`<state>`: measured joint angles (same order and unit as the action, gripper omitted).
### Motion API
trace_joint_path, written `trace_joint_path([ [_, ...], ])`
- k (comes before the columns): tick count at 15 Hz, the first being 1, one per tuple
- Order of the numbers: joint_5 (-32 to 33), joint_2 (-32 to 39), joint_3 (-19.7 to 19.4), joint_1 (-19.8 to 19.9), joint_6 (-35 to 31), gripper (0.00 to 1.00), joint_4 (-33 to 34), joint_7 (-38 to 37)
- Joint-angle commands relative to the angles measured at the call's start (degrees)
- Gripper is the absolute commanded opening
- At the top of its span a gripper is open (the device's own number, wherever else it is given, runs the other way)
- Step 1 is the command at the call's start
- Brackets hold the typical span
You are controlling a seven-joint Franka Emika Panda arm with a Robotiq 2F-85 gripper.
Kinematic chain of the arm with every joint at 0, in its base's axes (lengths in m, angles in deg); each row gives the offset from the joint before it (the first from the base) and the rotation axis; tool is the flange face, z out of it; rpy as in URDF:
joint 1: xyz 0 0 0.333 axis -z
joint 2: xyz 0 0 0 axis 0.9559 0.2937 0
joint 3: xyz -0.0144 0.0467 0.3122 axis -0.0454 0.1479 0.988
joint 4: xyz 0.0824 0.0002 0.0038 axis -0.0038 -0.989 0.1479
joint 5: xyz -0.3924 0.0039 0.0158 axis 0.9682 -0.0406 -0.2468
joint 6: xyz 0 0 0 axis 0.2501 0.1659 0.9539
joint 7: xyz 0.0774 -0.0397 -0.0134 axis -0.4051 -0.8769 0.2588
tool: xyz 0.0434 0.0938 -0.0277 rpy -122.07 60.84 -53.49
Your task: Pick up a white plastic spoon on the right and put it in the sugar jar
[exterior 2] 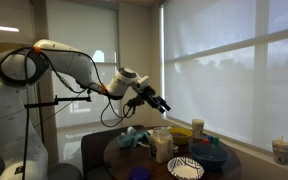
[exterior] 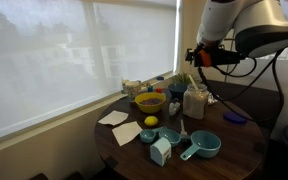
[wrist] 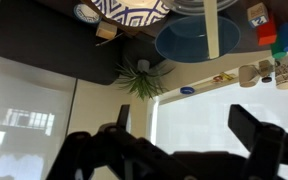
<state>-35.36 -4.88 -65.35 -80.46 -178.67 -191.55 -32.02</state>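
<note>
1. Window wall hung with pale lowered roller blinds (exterior: 74,60); backdrop in both exterior views.
2. Round dark wooden table (exterior: 239,142), crowded with kitchenware; the task items sit here.
3. White jointed Franka arm (exterior 2: 69,60), raised; its black gripper (exterior 2: 154,100) hangs well above the table, fingers spread, holding nothing.
4. Clear cylindrical sugar jar (exterior: 194,102), whitish grains inside, upright near the round yellow bowl (exterior: 149,101); lid off.
5. Flat white plastic spoon (wrist: 212,30), judged to be the pale strip across the round blue bowl (wrist: 179,42) in the wrist view; uncertain.
6. Handling note: descend over the handle, set the jaws across its narrow width, pinch mid-handle, and lift clear of the bowl rim.
</note>
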Motion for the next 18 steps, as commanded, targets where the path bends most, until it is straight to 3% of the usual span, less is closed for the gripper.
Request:
trace_joint_path([
  [1,-11.02,-0.37,-1.05,0.58,3.25,1.00,5.14,8.41],
  [5,-21.59,-0.38,-1.70,1.69,6.20,1.00,8.84,17.80],
  [8,-24.89,-0.42,-1.18,2.83,9.15,1.00,10.88,22.33],
  [18,-35.04,-3.48,-1.51,4.11,9.79,1.00,15.57,34.19],
])
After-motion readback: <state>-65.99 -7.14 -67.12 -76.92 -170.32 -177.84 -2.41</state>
